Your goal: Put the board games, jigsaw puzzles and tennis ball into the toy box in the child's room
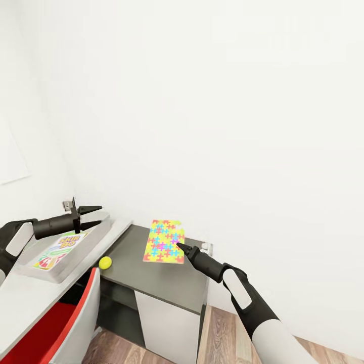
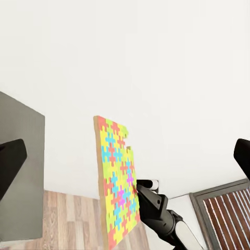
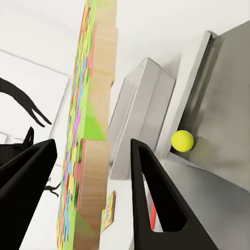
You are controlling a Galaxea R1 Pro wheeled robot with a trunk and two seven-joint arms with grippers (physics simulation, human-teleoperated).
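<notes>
Above the dark bench [image 1: 151, 275], right gripper [image 1: 180, 246] holds the jigsaw puzzle [image 1: 164, 241] lifted and tilted, jaws closed on its edge. Tennis ball [image 1: 105, 262] sits on the bench beside the grey toy box [image 1: 88, 242], which has a board game [image 1: 58, 250] inside. Left gripper [image 1: 93, 216] hovers over the box, jaws spread, empty.

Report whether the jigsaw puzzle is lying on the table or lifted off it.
Lifted. The jigsaw puzzle is held on edge between the right hand's fingers, above the dark table; the left wrist view shows it upright in the air.
</notes>
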